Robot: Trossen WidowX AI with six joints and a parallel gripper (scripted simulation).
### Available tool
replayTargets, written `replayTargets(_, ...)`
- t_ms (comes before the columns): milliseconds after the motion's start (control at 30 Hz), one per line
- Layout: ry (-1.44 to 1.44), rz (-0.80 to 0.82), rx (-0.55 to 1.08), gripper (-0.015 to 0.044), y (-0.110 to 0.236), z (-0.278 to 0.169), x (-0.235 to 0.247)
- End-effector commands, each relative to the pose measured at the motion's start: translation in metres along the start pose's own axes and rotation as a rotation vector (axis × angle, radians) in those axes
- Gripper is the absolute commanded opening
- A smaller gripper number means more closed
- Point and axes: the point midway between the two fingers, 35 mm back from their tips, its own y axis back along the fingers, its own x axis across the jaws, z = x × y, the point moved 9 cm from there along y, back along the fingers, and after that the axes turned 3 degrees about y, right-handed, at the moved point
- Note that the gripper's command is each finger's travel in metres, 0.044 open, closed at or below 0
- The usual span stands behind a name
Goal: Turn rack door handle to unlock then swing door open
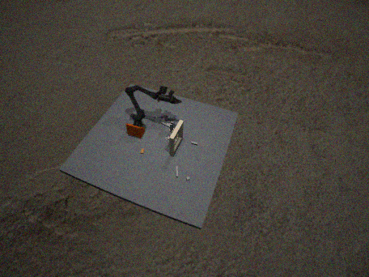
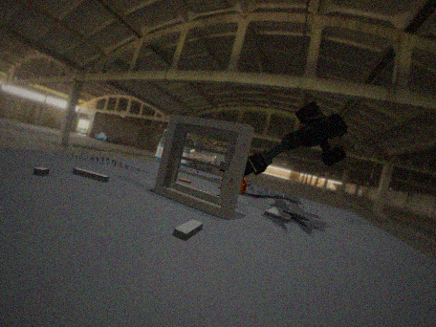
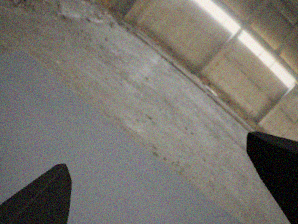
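The cream rack frame (image 1: 176,130) (image 2: 241,167) stands upright on the grey table. Small thin pale and dark parts (image 1: 171,127) show at its arm-facing side in the top view. Several thin horizontal bars show through its opening in the exterior view. The door's angle and the handle's turn are too small and dark to tell. My black gripper (image 1: 177,100) (image 3: 157,150) is open, with its fingers wide apart and nothing between them. It hangs high above the table, beyond the frame's upper end in the top view, apart from door and frame.
An orange block (image 1: 135,130) (image 2: 244,185) is beside the arm's base. A small orange piece (image 1: 142,151) (image 2: 185,180) lies on the table (image 1: 121,170). Pale pieces (image 1: 194,142) (image 2: 188,228) lie around the frame, including a long one (image 1: 176,172) (image 2: 91,174) and a small one (image 1: 188,178) (image 2: 41,171).
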Motion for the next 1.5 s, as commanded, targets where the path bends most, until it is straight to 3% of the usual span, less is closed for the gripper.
replayTargets(0,0.001,-0.001,0.002,0.0374,0.000,0.000,0.000)
replayTargets(133,0.027,-0.013,0.059,0.0292,-0.007,-0.004,-0.006)
replayTargets(967,0.072,0.026,0.690,0.0292,-0.055,-0.050,-0.082)
replayTargets(1467,-0.099,0.192,0.991,0.0292,-0.062,-0.079,-0.127)
